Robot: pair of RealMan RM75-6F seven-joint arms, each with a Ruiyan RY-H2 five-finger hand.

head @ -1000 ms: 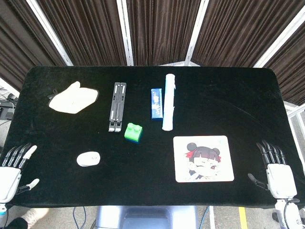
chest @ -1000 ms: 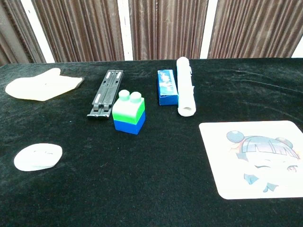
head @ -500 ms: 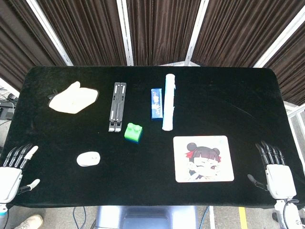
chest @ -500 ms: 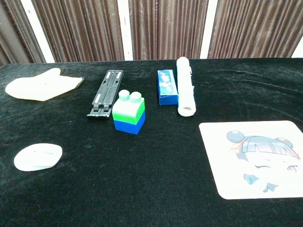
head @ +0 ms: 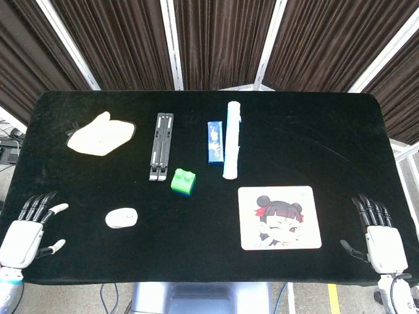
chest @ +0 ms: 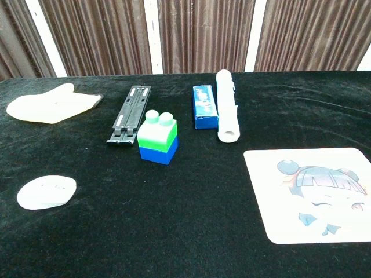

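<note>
Head view: I see both hands at the near edge of the bench (head: 340, 137), one at each corner.
Left hand: my left hand (head: 26, 230) is at the near left corner, fingers spread and pointing far, holding nothing.
Right hand: my right hand (head: 383, 239) is at the near right corner, fingers straight, thumb out to the side, also holding nothing.
Nearest things: the white mouse (head: 122, 218) lies just right of the left hand, apart from it; the picture mat (head: 279, 217) lies left of the right hand, well apart.
Doing it well: I judge the mouse low, smooth and rounded. Any reach for it should come from above with the fingers wide, and press lightly, since it could skid on the black cloth.
Clearance: the green and blue block (head: 184, 181) stands farther off to the right, so I judge that side free enough.
Hidden: the chest view shows neither hand, only the mouse (chest: 46, 192) and the other things.
Cut off: both wrists run off the bottom of the head view.
Hard to tell: whether the hands touch the bench or hover above it.
</note>
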